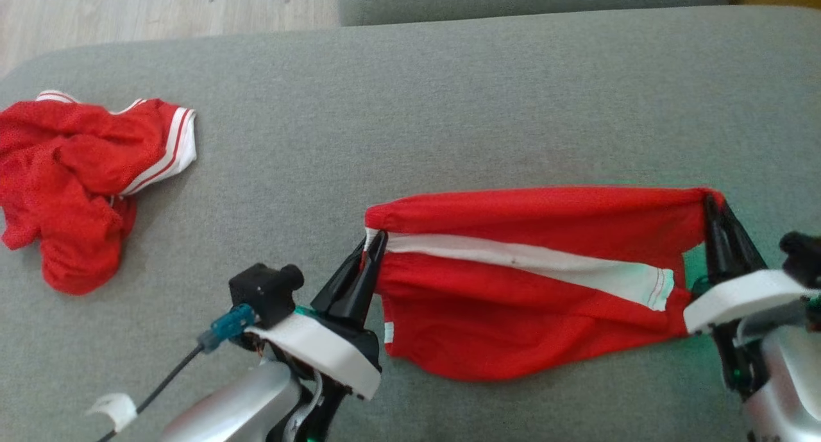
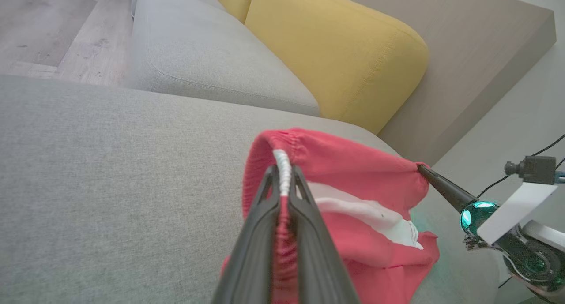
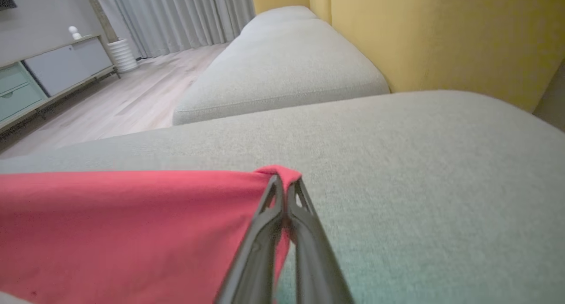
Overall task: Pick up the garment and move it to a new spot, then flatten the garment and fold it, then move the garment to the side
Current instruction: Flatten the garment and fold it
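The garment (image 1: 532, 281), red shorts with a white side stripe, hangs stretched between my two grippers just above the grey sofa cushion (image 1: 410, 108). My left gripper (image 1: 375, 240) is shut on the elastic waistband end, where the white stripe starts; the left wrist view shows the gathered band (image 2: 284, 171) pinched between the fingers. My right gripper (image 1: 710, 201) is shut on the opposite red corner (image 3: 282, 174). The cloth sags in the middle, its lower edge near the cushion.
A second red garment with white trim (image 1: 77, 172) lies crumpled at the cushion's far left. Behind are another grey seat (image 2: 212, 61) and yellow back cushions (image 2: 344, 52). Wooden floor (image 1: 160, 6) lies beyond the cushion's far edge.
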You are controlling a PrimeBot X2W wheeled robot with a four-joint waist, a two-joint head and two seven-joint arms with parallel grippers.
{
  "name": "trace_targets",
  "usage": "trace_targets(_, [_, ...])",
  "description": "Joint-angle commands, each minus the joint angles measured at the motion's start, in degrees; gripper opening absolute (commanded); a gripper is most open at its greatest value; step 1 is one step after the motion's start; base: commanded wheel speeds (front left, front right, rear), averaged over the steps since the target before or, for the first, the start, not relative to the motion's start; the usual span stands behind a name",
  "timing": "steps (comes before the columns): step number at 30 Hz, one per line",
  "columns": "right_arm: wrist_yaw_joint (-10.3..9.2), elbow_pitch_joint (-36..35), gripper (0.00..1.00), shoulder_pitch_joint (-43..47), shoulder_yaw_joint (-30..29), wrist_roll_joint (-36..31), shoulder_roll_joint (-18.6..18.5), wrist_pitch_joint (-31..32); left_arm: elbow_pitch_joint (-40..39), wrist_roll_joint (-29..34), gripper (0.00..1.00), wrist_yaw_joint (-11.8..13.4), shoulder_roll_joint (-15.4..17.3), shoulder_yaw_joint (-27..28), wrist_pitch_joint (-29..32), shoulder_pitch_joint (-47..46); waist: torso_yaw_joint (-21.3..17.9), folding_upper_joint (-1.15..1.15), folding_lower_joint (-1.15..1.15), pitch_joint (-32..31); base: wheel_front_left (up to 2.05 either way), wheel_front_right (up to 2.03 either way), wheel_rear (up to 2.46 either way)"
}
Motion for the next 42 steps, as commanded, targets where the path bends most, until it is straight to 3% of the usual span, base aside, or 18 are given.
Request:
trace_targets(1, [0.41,-0.8,1.0,0.2,1.2,0.7,-1.2,-1.6,0.3,0.8,0.0,-0.6,-0.1,2.8,-1.2,-2.7,0.2,0.0,-0.01,0.1,0.0,0.0,0.0])
trace_targets(6, [0.41,-4.8,1.0,7.6,2.9,6.1,-1.8,-2.1,3.4,2.6,0.0,-1.3,-1.6,4.5,-2.0,-1.8,-0.5,0.0,-0.01,0.2,0.0,0.0,0.0])
trace_targets(12, [0.41,-12.9,1.0,14.8,7.2,14.2,-3.6,2.0,4.9,4.1,0.0,-1.9,-2.4,6.4,-2.2,-0.4,-1.5,0.0,-0.01,0.6,0.0,0.0,0.0])
trace_targets(19, [0.41,-16.7,1.0,13.8,9.7,17.3,-5.9,5.1,6.5,5.3,0.0,-2.7,-3.7,7.0,-2.2,-0.1,-1.0,0.0,-0.01,1.1,0.0,0.0,0.0])
trace_targets(28, [0.41,-14.3,1.0,12.8,10.5,22.4,-6.3,11.2,7.7,5.4,0.0,-3.9,-5.4,6.5,-2.1,-0.7,1.2,0.0,-0.01,1.4,0.0,0.0,0.0])
trace_targets(38, [0.41,-13.8,1.0,11.9,11.1,25.6,-6.4,12.2,8.8,4.9,0.0,-4.9,-6.4,6.2,-2.1,-1.1,2.6,0.0,-0.01,1.1,0.0,0.0,0.0])
trace_targets(40, [0.41,-13.8,0.71,11.9,11.5,26.2,-6.5,12.2,9.0,4.8,0.0,-5.1,-6.6,6.1,-2.1,-1.0,2.7,0.0,-0.01,0.9,0.0,0.0,0.0])
trace_targets(42, [0.41,-13.8,0.31,12.1,11.9,26.5,-6.8,12.1,9.3,4.7,0.0,-5.3,-6.6,6.1,-2.1,-0.9,2.9,0.0,-0.01,0.7,0.0,0.0,0.0])
